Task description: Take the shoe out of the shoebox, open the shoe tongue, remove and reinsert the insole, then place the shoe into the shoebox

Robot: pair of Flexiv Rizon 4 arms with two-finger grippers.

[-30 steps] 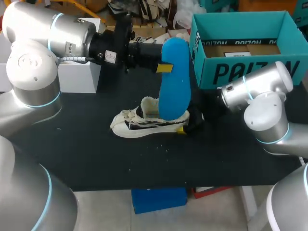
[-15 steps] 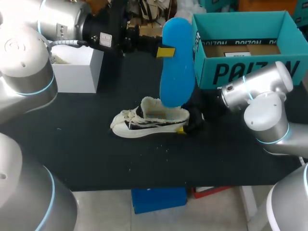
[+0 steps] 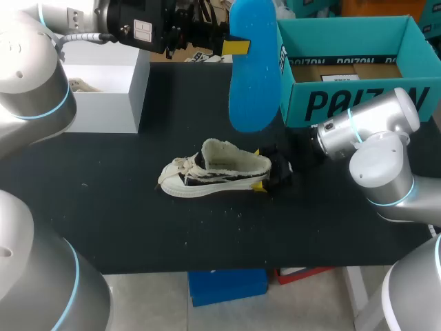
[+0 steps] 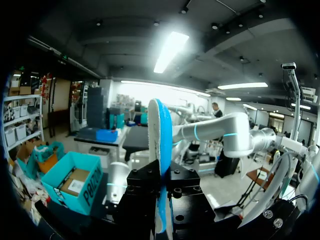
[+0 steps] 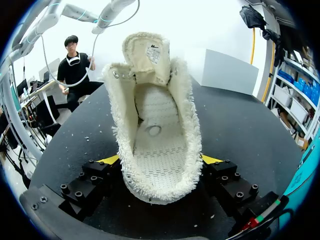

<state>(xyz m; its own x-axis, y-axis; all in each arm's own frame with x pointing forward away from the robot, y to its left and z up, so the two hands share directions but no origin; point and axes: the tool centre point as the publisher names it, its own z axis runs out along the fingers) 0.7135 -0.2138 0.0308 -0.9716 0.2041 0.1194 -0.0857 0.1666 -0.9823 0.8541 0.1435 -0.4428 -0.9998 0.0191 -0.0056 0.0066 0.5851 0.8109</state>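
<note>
A blue insole [image 3: 253, 69] hangs upright in the air above the table, clear of the shoe, with my left gripper [image 3: 234, 47] shut on its upper part. In the left wrist view the insole [image 4: 161, 130] shows edge-on between the black fingers of that gripper [image 4: 161, 187]. The white shoe [image 3: 213, 171] stands on the black table with its tongue pulled back and its inside bare. My right gripper [image 3: 266, 169] is shut on the shoe's heel. In the right wrist view the shoe [image 5: 155, 135] sits between the yellow tips of the gripper [image 5: 160, 160], which touch both sides.
The open teal shoebox [image 3: 351, 103] stands at the back right, just behind my right arm. A white box [image 3: 110, 96] stands at the back left. The black table [image 3: 138, 221] has bare surface in front of the shoe.
My left arm has lifted the insole up and back, out of the shoe's opening. The shoe and my right gripper have stayed still.
</note>
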